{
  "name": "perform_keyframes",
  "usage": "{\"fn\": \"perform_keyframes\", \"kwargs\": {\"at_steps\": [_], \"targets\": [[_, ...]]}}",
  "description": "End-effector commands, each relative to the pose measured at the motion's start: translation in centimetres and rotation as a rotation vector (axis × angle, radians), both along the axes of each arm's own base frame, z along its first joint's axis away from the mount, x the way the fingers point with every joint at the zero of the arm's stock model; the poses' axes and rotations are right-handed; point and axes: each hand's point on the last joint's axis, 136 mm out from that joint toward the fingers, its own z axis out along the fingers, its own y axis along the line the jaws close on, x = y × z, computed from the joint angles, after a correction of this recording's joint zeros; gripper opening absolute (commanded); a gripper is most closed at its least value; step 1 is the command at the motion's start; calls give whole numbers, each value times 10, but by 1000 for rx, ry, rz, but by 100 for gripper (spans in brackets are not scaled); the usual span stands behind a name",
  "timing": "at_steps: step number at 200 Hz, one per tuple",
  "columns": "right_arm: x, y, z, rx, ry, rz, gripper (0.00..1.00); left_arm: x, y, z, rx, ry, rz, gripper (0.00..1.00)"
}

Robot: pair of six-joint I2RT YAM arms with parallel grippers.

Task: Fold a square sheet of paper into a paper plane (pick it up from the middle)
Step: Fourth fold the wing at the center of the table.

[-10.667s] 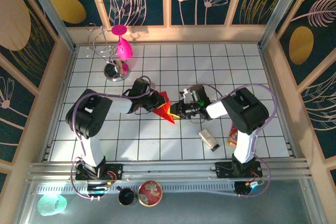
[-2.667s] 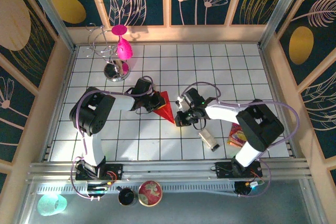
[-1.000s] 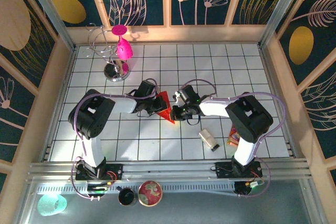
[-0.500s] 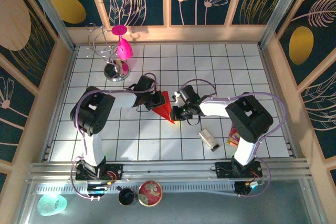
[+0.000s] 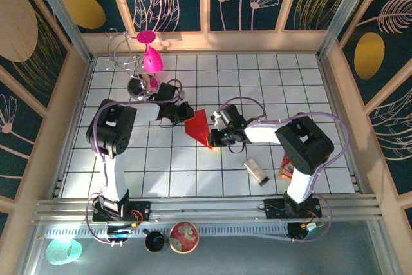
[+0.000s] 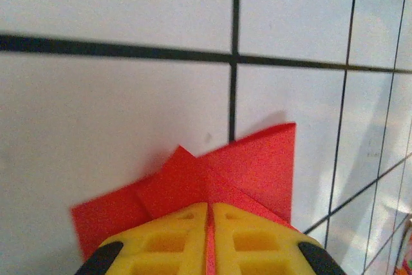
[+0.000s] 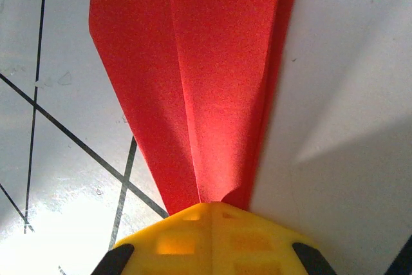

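The red paper plane (image 5: 198, 128) is near the middle of the white tiled counter (image 5: 270, 88), pinched from one side. From above it looks like a folded wedge, wide at the far end and narrowing to a point at the near end.

The left gripper (image 5: 185, 118) is at its far-left edge. In the left wrist view this gripper (image 6: 207, 214) has its yellow fingers (image 6: 170, 236) pressed together, with a thin strip of red visible through the seam between them. The paper plane (image 6: 248, 165) spreads out beyond them in creased, overlapping flaps, low over the tiles.

The right gripper (image 5: 213, 136) grips the opposite edge, close to the pointed end. In the right wrist view this gripper (image 7: 207, 209) is closed on the narrow part of the paper plane (image 7: 199, 75), which widens away from it with long creases down its length. Whether the paper touches the counter I cannot tell.

A pink goblet (image 5: 152, 57) is at a wire stand (image 5: 125, 53) in the far left corner, well apart from the paper. A small pale block (image 5: 257, 170) lies near the right arm, and a colourful packet (image 5: 285, 167) is partly hidden behind that arm.
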Motion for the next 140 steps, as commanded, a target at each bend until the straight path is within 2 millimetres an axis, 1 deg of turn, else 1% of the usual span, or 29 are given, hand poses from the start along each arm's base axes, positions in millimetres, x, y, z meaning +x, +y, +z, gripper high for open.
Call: {"fn": "perform_keyframes", "kwargs": {"at_steps": [1,19,41,65,119,140], "targets": [[-65,-87,-80,-386,249,-38,1,28,46,-25,159,-49,112,11],[-67,-90,-81,-394,251,-40,1,35,49,-26,178,-52,121,11],[-67,-92,-79,-397,245,-45,1,45,59,-26,217,-67,150,11],[-65,-90,-78,-385,244,-60,1,54,64,-20,226,-89,179,11],[-60,-83,-72,-342,235,-84,1,59,64,-7,212,-123,202,15],[-54,-72,-64,-292,223,-95,2,59,64,6,178,-165,225,21]]}}
